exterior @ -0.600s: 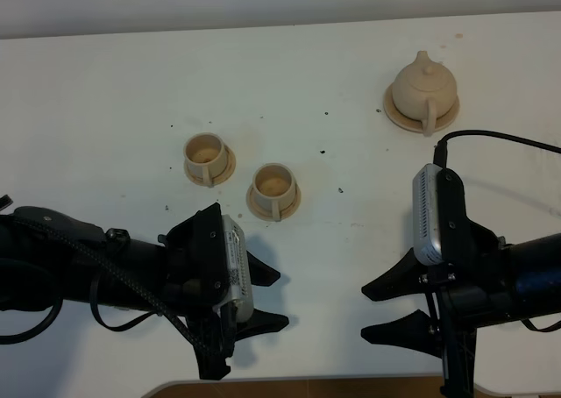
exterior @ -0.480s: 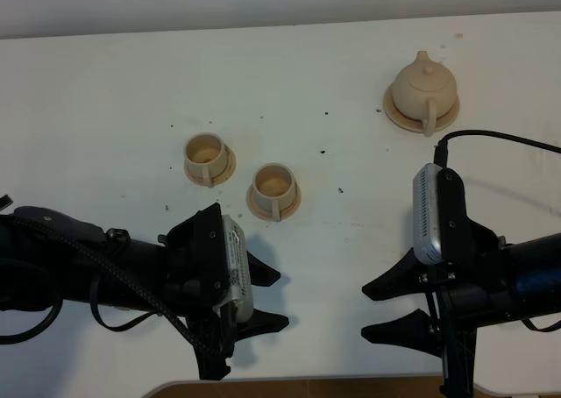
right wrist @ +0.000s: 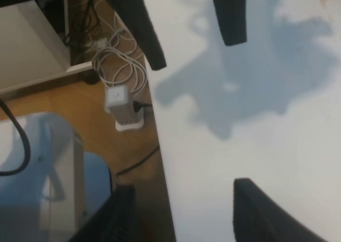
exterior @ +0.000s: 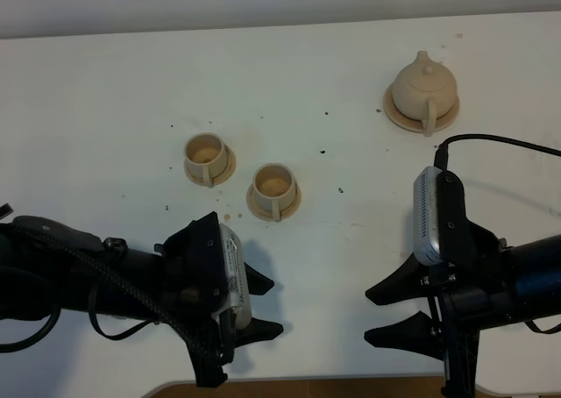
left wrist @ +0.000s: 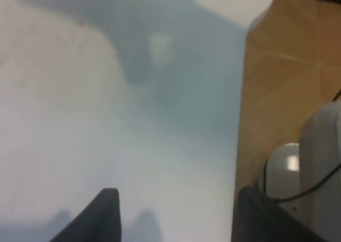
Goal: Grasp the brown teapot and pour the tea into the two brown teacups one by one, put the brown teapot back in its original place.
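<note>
- Ext high: brown teapot (exterior: 422,87) sits on its saucer (exterior: 392,110), far R of table (exterior: 105,109); two brown teacups (exterior: 205,155) (exterior: 274,186) mid-L, well apart from it; my left gripper (exterior: 274,306) & right gripper (exterior: 368,316) near front edge, both jaws spread, empty
- L wrist: fingers (left wrist: 104,215) apart over tabletop by edge; wood floor (left wrist: 287,93) beyond
- R wrist: fingers (right wrist: 261,210) wide apart, straddling table edge

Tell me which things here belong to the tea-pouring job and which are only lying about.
For the job: teapot, saucer under it, left cup, right cup.
Lying about: dark specks on the table, white adapter, cables.
</note>
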Controlling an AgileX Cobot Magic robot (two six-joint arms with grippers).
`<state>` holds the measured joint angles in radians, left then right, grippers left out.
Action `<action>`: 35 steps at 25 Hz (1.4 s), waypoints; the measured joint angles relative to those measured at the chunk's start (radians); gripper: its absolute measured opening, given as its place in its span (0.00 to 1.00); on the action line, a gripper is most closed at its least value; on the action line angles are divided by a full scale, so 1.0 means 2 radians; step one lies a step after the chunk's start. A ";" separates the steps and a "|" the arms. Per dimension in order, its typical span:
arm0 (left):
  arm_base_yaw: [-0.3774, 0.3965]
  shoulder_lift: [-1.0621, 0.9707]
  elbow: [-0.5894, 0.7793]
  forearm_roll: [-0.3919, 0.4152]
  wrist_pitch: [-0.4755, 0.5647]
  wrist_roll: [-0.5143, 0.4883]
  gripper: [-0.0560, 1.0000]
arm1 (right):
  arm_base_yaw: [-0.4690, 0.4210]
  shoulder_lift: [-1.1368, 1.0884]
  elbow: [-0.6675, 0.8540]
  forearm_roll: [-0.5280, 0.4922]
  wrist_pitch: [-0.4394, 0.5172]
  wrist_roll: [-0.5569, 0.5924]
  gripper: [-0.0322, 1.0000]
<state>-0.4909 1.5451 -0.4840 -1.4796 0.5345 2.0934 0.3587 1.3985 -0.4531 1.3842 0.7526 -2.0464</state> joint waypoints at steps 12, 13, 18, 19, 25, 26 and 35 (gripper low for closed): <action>0.000 -0.186 -0.003 -0.033 -0.215 -0.191 0.53 | 0.000 -0.017 0.000 0.022 -0.115 0.038 0.45; 0.000 -0.207 -0.003 -0.028 -0.226 -0.226 0.53 | 0.000 -0.017 -0.001 0.031 -0.127 0.038 0.45; 0.000 -0.283 -0.003 0.018 -0.235 -0.386 0.53 | 0.000 -0.017 -0.028 0.050 -0.149 0.059 0.45; 0.000 -0.294 -0.003 0.035 -0.230 -0.416 0.53 | 0.000 -0.016 -0.036 0.050 -0.149 0.065 0.45; 0.000 -0.342 -0.009 0.194 -0.112 -0.628 0.53 | 0.000 -0.016 -0.069 0.051 -0.149 0.085 0.45; 0.000 -0.348 -0.015 0.238 -0.081 -0.676 0.53 | 0.000 -0.016 -0.073 0.051 -0.149 0.087 0.45; 0.000 -0.363 -0.073 0.728 0.205 -1.123 0.53 | 0.000 -0.016 -0.098 0.050 -0.151 0.104 0.45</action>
<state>-0.4909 0.8196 -0.6304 -0.0241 0.9439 -0.1527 0.3587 1.3672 -0.6483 1.4846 0.4507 -1.8390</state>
